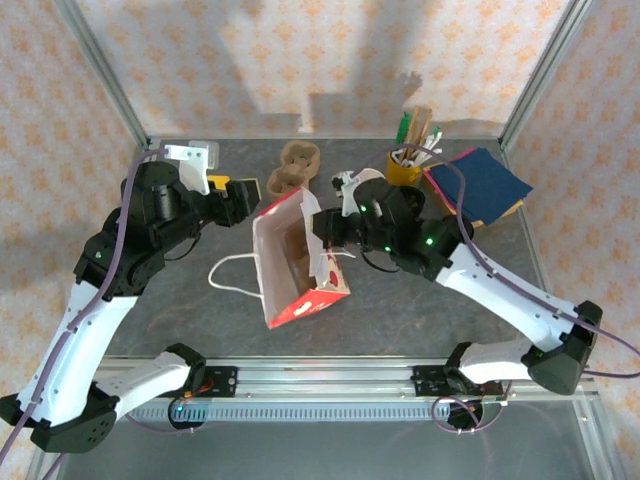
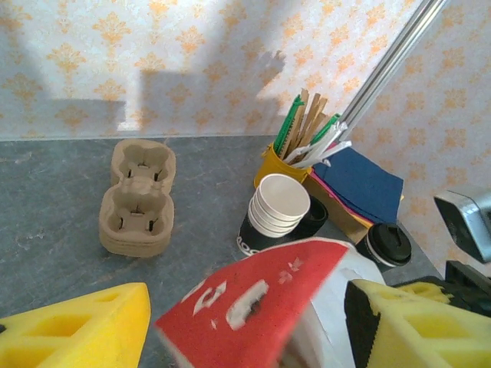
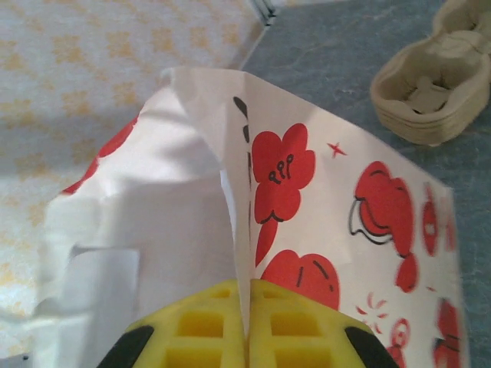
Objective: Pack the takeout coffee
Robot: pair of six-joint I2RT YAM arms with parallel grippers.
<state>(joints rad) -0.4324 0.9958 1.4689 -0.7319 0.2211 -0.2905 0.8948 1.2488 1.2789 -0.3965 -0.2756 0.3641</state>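
At the paper bag [image 1: 295, 265], right hand [image 3: 247, 341] clenches its rim while left hand [image 2: 245, 326] hovers near it, open.

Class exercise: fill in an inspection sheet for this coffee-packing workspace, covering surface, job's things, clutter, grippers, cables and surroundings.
Surface: grey table, bare near the front.
Job's things: white paper cups, nested, dark band below, beside the yellow cup; red-printed paper bag, mouth open.
Clutter: brown two-cup carrier; yellow cup of stirrers; blue napkins; black-lidded cup.
Grippers: left gripper open, nothing between its fingers; right gripper shut on the bag's wall.
Cables: purple cables run along both arms.
Surroundings: patterned wallpaper; metal frame posts.
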